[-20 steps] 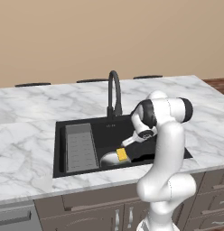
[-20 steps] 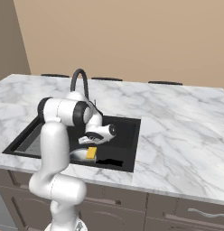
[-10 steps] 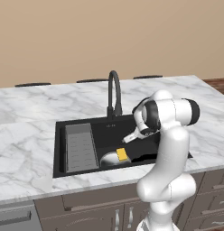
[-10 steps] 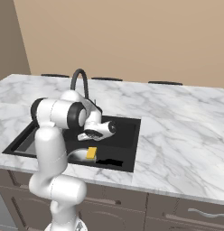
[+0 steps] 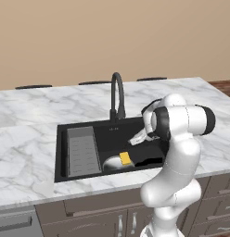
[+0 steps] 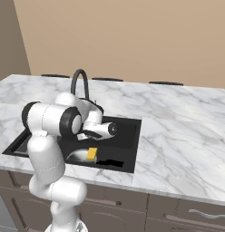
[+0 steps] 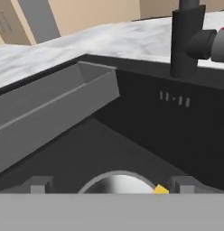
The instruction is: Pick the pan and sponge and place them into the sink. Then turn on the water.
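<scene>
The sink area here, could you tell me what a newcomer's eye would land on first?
Most striking is the sponge, a bright yellow block lying on the silver pan at the front of the black sink. Just above them hangs the white arm's open gripper, holding nothing. Behind rises the tall black gooseneck faucet, with no stream visible, and a grey ribbed tray fills the sink's left part.

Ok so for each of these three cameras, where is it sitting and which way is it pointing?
Left base view: behind the arm's left, looking down at the sink; arm rises at lower right.
Right base view: behind its right, same sink, arm at lower left.
Hand view: on the hand, low in the basin, facing the faucet; finger tips at bottom.
All three share the pan and sponge.
</scene>
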